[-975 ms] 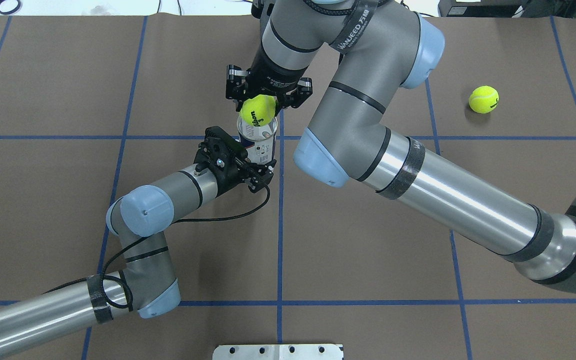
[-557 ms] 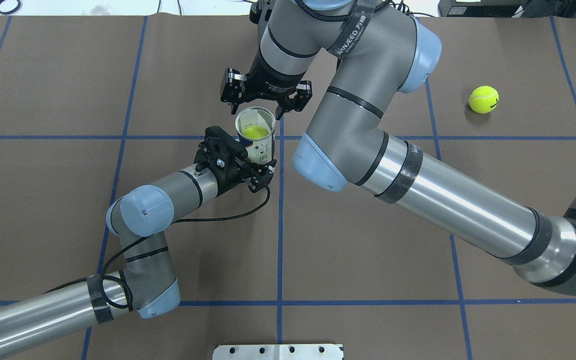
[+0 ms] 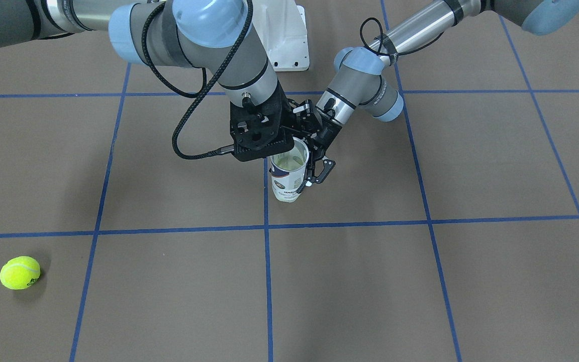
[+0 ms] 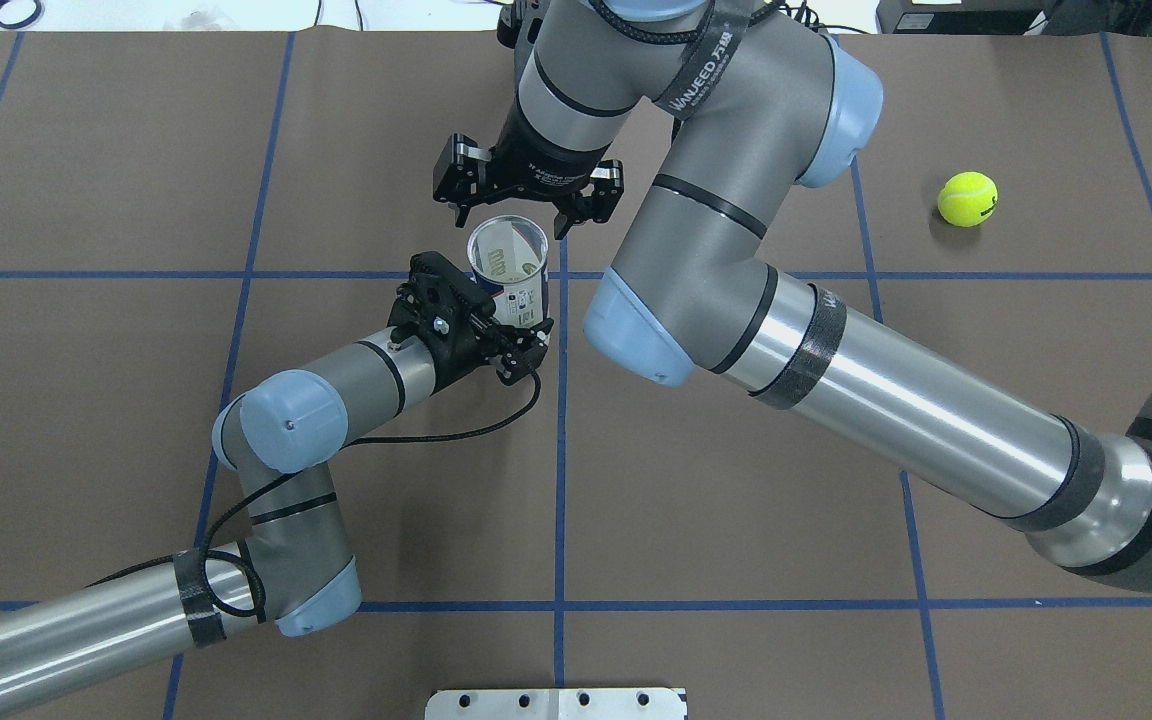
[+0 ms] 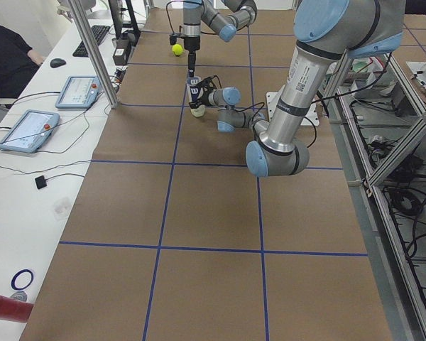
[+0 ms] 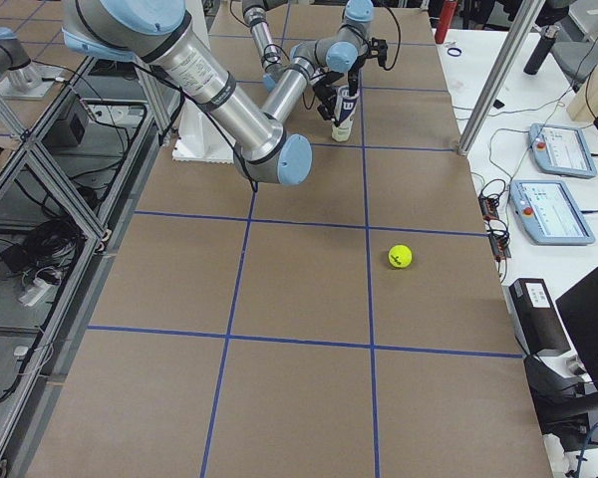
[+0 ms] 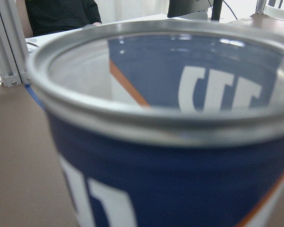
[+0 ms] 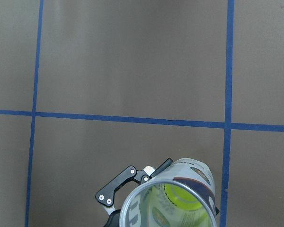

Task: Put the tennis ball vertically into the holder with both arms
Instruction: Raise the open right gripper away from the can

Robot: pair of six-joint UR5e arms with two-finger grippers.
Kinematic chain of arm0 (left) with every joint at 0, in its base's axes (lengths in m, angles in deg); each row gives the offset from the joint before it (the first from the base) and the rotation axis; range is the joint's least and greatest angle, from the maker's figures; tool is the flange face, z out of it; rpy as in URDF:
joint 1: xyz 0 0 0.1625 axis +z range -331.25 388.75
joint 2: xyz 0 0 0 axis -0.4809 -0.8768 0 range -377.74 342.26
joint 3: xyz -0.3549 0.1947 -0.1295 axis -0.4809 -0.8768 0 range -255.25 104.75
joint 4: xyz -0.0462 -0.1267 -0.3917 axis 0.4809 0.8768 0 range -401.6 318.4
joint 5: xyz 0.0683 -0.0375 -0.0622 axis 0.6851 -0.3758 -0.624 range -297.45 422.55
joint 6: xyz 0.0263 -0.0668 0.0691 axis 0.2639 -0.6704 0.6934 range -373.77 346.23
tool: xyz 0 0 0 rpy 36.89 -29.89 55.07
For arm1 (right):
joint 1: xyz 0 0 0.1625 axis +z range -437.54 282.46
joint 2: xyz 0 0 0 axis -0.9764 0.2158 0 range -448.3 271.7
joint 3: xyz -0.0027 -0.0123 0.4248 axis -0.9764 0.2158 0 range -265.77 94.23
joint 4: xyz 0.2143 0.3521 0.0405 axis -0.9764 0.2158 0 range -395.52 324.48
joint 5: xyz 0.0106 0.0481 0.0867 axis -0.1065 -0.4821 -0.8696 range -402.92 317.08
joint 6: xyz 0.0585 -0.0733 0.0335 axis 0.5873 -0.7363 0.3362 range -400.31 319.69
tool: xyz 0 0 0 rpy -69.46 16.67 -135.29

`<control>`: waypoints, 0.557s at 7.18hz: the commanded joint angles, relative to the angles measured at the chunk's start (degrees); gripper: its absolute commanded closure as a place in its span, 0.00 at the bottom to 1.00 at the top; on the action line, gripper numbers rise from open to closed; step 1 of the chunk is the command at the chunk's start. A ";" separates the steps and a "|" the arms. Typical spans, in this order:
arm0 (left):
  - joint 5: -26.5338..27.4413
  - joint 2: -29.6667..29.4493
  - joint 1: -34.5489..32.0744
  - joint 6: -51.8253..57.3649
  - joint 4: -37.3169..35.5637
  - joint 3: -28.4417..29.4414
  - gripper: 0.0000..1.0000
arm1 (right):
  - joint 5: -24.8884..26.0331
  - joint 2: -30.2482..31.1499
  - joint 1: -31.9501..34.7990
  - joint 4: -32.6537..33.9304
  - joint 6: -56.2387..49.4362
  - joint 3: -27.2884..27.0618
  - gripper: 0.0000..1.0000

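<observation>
The holder [image 4: 508,268] stands upright on the bench [image 4: 736,650], just above the centre of the overhead view, near a crossing of blue tape lines [image 4: 561,440]; the left hand [image 4: 501,322] is clamped on its side wall from the lower left; the right hand [image 4: 514,212] hangs over its open rim, fingers spread apart, gripping nothing; a tennis ball [image 8: 182,198] lies deep inside the holder; a second ball [image 4: 967,198] rests well apart, at the upper right of that view.
</observation>
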 commanded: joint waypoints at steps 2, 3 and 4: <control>0.00 0.00 -0.06 0.26 0.00 -0.06 0.01 | 0.09 0.54 0.70 0.21 0.19 -0.17 0.01; 0.00 0.00 -0.15 0.26 0.00 -0.06 0.01 | 1.48 1.67 1.92 0.65 0.19 -0.17 0.02; 0.00 0.09 -0.15 0.26 0.00 -0.06 0.01 | 2.71 3.42 3.93 0.74 -0.51 -0.17 0.01</control>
